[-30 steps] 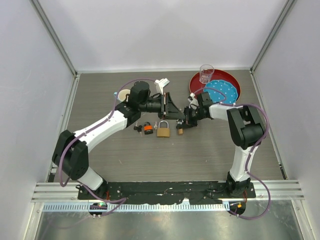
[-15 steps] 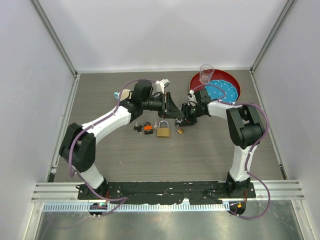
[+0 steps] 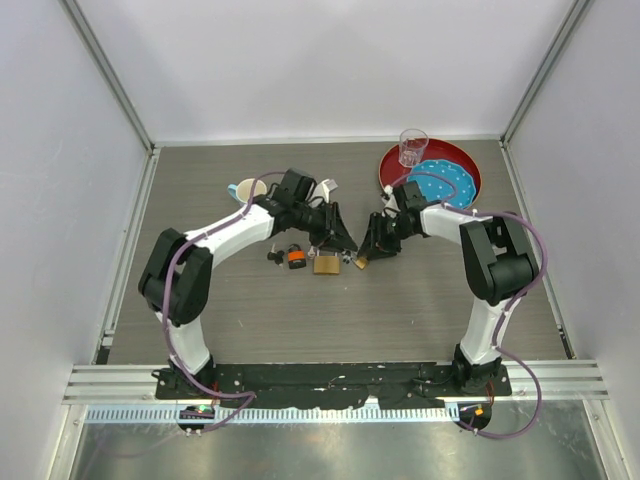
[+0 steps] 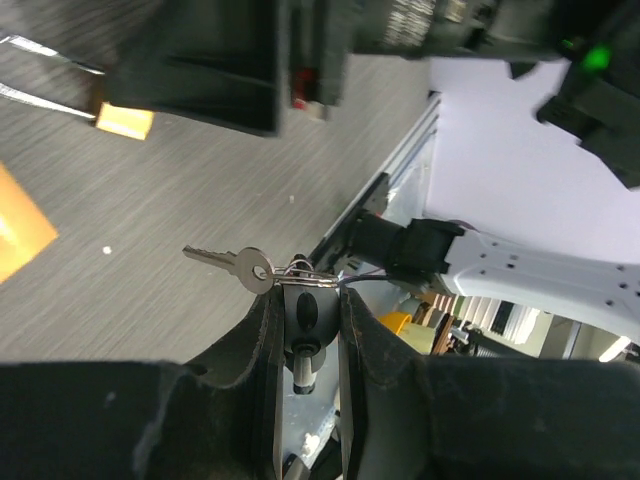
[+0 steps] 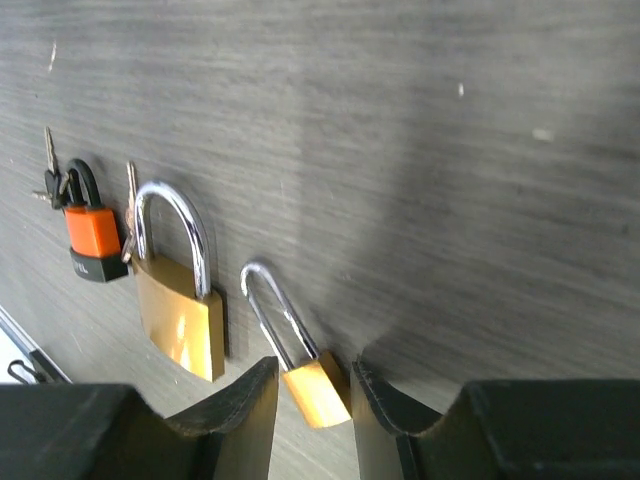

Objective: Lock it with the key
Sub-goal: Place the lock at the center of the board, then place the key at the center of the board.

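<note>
Counter (image 3: 450,290): both arms meet over the middle, wrists almost nose to nose. My first worry is a knock between them, since neither has much room to turn.

Big brass padlock (image 5: 180,315): lies flat. I cannot tell whether its shackle is seated. A sweep by either arm could shove it into its neighbours.

Key bunch (image 5: 92,232), the one next to the orange padlock: it lies on the counter just beside the big padlock's shackle, on the side away from the tiny lock. Nothing holds it. The risk I see is the job going ahead with the wrong key.

Right pincer (image 5: 314,375): part open, straddling the body of the tiny brass padlock (image 5: 312,392), which lies on the counter. It grips nothing. One pad looks very close to the brass (contact unclear). Closing off-centre could squirt the lock sideways.

Left pincer (image 4: 306,298): closed on a chunky grey-and-black piece on the key ring (image 4: 305,268). A silver key (image 4: 228,261) sticks out to one side. The pinch is on that piece, not the blade, so I expect the key to swing or twist when pressed at a keyway.

Writing: there is pale lettering on the dark housing at the top of the left wrist view, too blurred to read. I can read no stamp on either brass lock.
</note>
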`<control>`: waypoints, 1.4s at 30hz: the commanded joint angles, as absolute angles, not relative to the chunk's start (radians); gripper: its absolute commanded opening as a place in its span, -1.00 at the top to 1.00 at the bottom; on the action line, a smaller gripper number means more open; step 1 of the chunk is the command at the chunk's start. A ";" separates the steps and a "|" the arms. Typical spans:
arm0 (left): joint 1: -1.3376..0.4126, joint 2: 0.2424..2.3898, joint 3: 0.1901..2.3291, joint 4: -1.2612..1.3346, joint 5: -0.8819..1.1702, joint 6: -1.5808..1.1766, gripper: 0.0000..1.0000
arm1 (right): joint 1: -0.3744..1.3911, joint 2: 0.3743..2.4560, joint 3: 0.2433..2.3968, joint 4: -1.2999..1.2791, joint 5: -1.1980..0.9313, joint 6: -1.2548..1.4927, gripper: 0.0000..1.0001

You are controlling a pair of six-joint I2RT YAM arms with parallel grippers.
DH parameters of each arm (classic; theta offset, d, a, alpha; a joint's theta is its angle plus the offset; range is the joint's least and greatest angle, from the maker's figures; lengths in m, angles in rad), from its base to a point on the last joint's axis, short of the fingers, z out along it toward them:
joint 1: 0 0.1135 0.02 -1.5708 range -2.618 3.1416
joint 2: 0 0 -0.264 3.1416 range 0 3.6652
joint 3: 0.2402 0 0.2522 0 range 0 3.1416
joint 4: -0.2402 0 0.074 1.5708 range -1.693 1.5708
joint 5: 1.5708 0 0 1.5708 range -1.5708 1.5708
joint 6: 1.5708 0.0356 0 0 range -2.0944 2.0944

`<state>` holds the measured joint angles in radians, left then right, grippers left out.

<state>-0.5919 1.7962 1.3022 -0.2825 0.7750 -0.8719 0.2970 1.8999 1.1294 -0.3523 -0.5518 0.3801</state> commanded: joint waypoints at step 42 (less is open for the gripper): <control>-0.586 1.988 1.575 -0.457 0.534 -0.759 -0.12 | 0.275 1.669 1.092 -0.434 -0.535 0.364 0.11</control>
<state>-0.5884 2.0701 1.5425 -0.5041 0.5388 -0.7517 0.2790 1.7210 1.0626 -0.4343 -0.5358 0.3752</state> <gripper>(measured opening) 0.549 0.443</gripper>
